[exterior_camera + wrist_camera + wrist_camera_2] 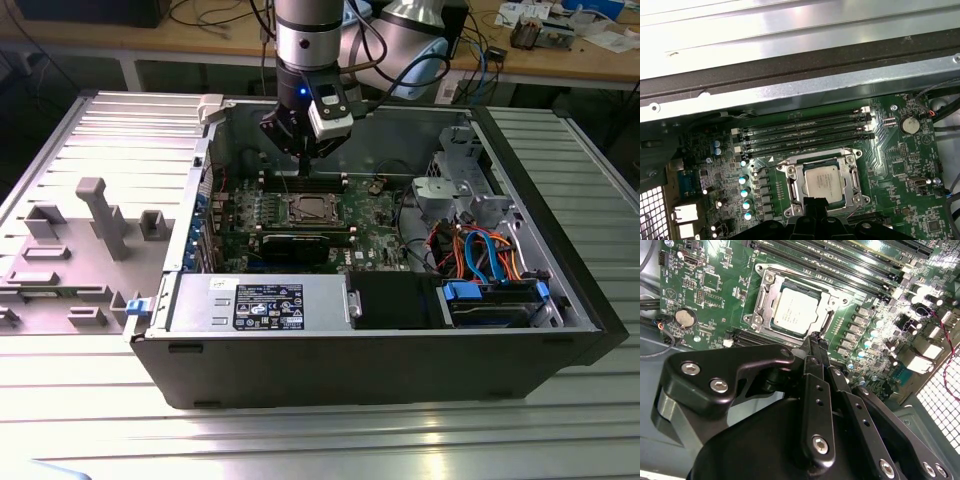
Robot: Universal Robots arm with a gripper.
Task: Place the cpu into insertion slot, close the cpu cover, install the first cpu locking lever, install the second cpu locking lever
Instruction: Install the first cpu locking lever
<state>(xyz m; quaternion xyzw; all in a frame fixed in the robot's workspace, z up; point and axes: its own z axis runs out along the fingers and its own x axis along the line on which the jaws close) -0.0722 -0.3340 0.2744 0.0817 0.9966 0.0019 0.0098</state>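
Observation:
The cpu (305, 210) (796, 312) (823, 182), a small square chip with a silver-grey top, lies flat in the insertion slot (761, 322) on the green board. The cpu cover (771, 290) (799, 181), a silver metal frame, lies flat around the chip's window. I cannot tell how the locking levers stand. My gripper (303, 172) (815, 339) (813, 202) hangs above the board beside the socket's edge. Its fingers are shut together with nothing between them, and the tips sit just off one side of the cover frame.
Long black memory slots (805, 132) run beside the socket. In the open case, a black graphics card (295, 245), a power supply (265, 305), a drive cage (450, 195) and coloured cables (480, 250) surround it. A grey fixture plate (90, 230) lies at the exterior view's left.

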